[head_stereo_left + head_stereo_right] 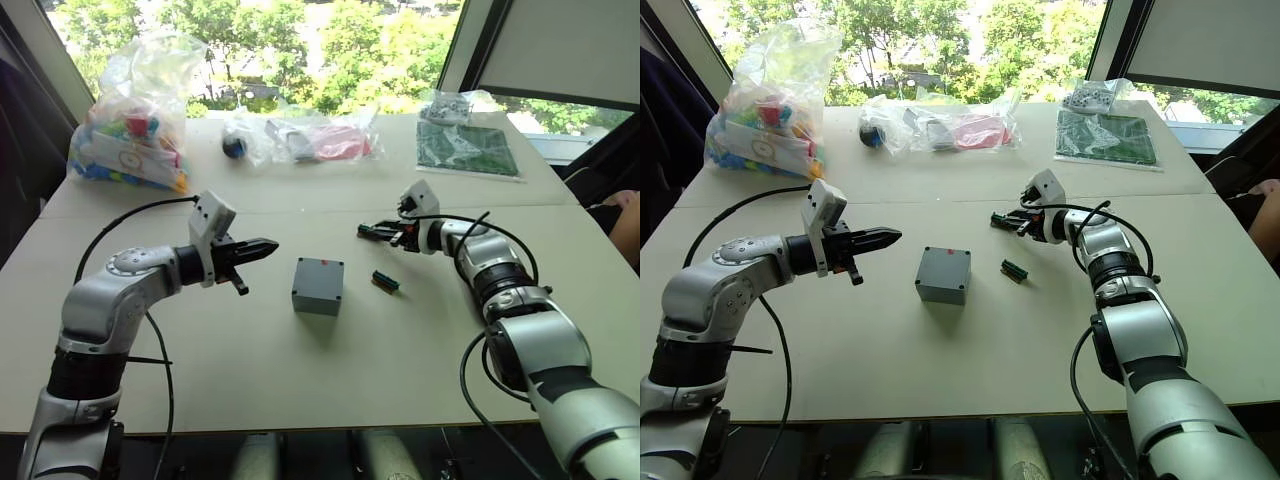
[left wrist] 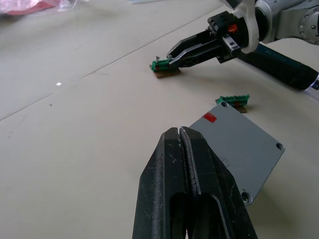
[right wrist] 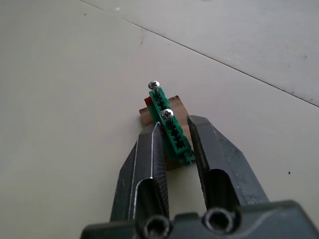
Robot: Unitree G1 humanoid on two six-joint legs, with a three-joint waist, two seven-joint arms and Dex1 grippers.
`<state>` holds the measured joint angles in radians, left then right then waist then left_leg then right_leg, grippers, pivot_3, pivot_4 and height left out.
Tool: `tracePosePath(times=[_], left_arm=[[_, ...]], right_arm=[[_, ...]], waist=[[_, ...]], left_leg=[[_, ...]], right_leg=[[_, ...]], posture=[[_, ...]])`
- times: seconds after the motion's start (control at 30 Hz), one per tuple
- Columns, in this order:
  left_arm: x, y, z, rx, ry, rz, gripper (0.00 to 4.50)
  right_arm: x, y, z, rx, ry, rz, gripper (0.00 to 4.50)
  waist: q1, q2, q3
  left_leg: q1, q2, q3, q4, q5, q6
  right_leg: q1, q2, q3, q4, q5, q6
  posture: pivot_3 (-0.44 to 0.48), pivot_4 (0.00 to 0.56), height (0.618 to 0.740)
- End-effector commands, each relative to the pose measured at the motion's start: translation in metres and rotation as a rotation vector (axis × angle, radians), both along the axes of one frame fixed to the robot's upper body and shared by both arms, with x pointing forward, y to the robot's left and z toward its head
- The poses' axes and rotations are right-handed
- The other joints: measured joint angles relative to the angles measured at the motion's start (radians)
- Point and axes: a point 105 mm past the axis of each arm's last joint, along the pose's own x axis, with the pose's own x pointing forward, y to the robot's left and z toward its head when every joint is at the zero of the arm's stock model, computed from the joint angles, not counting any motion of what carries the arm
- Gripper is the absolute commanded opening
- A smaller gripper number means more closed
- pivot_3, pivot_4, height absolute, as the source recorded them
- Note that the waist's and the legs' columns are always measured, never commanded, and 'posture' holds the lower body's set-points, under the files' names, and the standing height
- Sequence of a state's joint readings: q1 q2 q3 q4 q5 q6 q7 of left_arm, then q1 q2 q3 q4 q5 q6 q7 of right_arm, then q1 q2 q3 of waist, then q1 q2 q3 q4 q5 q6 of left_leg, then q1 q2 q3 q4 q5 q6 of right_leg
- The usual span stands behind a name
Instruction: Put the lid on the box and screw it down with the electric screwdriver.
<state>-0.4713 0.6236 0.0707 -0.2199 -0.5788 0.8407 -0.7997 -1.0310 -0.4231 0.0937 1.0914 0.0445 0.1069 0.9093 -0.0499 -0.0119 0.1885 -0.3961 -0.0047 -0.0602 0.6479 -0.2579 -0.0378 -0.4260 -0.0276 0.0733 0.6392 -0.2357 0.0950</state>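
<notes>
The grey square box [image 1: 318, 285] stands mid-table with a closed flat face up; that face has holes at its corners [image 2: 239, 149] and a small red mark. A separate lid is out of view. My left gripper [image 1: 268, 244] hovers left of the box, shut and empty, with its fingertips [image 2: 178, 130] pointing at it. To the right and further back, my right gripper [image 1: 372, 231] is narrowly open, and its fingers [image 3: 149, 149] straddle a small green block [image 3: 172, 132] holding two screws. The electric screwdriver [image 2: 279, 69], a dark blue cylinder, lies under my right forearm.
A second green block [image 1: 386, 281] lies just right of the box. Along the back stand a bag of coloured parts [image 1: 130, 125], a bag with pink items [image 1: 320, 138], a dark ball [image 1: 234, 147] and a green board [image 1: 465, 148]. A person's hand [image 1: 625, 200] is at the right edge.
</notes>
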Motion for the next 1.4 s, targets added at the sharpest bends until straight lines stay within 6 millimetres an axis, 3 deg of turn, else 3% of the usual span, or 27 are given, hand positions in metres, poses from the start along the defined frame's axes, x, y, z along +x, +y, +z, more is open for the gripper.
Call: tracePosePath(times=[0.03,0.6,0.87,1.07,1.4], left_arm=[[-0.003,-0.001,0.009,0.005,-0.049,-0.007,0.00],[-0.002,-0.003,0.004,0.003,-0.035,-0.020,0.00],[-0.002,-0.006,0.003,0.004,-0.035,-0.028,0.00],[-0.002,-0.006,0.003,0.004,-0.035,-0.031,0.00],[-0.001,-0.006,0.000,0.004,-0.030,-0.035,0.00]], right_arm=[[0.006,0.006,0.020,0.032,-0.058,0.006,0.02],[-0.003,-0.006,0.016,0.011,-0.013,0.043,0.02],[-0.005,-0.010,0.003,-0.025,0.017,0.021,0.02],[-0.002,-0.011,0.010,-0.009,-0.002,0.003,2.13],[0.000,-0.008,0.021,0.043,-0.027,0.005,2.13]], waist=[[-0.002,0.000,0.000],[-0.019,0.000,0.000],[-0.020,0.000,0.000],[-0.020,0.000,0.000],[-0.020,0.000,0.000]], left_leg=[[0.000,0.000,0.000,0.000,0.000,0.000],[0.001,0.000,0.000,0.000,0.000,0.000],[0.002,0.000,0.000,-0.001,0.000,0.000],[0.002,0.000,0.000,-0.001,0.000,0.000],[0.002,0.000,0.000,-0.001,0.000,0.000]], right_leg=[[0.000,0.000,0.000,0.000,0.000,0.000],[0.000,0.000,0.000,0.001,0.000,0.000],[0.000,0.000,0.000,0.002,0.000,0.000],[0.000,0.000,0.001,0.002,0.000,0.000],[0.000,0.000,0.001,0.002,0.000,0.000]], posture=[[0.000,0.150,0.740],[0.000,0.150,0.740],[0.000,0.150,0.740],[0.000,0.150,0.740],[0.000,0.150,0.740]])
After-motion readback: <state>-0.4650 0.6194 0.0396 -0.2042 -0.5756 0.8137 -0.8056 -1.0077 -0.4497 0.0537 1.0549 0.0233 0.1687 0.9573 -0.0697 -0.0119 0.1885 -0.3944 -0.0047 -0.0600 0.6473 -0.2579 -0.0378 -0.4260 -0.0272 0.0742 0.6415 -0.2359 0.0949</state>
